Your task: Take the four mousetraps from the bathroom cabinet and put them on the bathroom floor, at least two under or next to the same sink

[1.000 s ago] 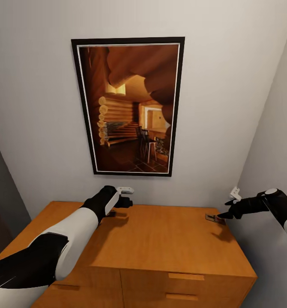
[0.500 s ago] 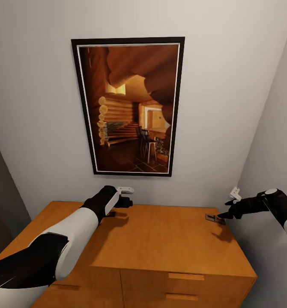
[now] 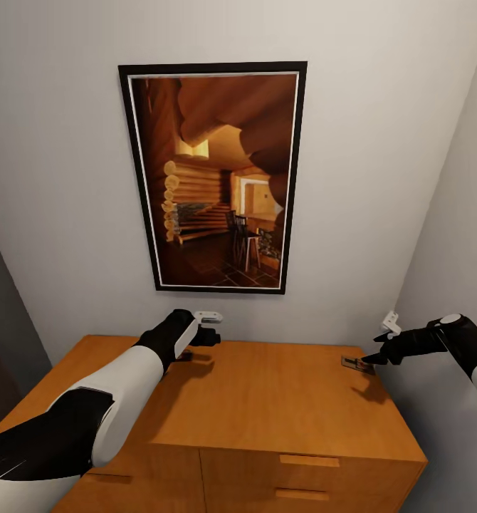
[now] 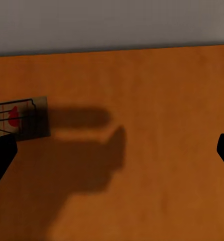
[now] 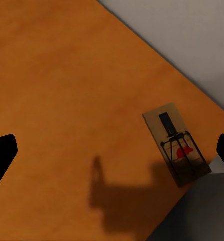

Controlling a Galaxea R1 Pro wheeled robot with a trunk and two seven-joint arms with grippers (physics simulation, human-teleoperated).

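Above the cabinet [image 3: 267,399] top: right hand [image 3: 374,358] spread wide, hovering by a mousetrap [image 5: 177,149] lying flat at the right rear corner. Left hand [image 4: 112,155] spread too, over the rear left, another mousetrap [image 4: 20,118] flat just beside one fingertip.

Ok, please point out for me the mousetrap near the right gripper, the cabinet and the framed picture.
mousetrap [image 5: 176,149]: right wrist view, on its wire frame.
cabinet [image 3: 267,406]: head view, on the bare flat top.
framed picture [image 3: 217,178]: head view, on the middle of the cabin print.
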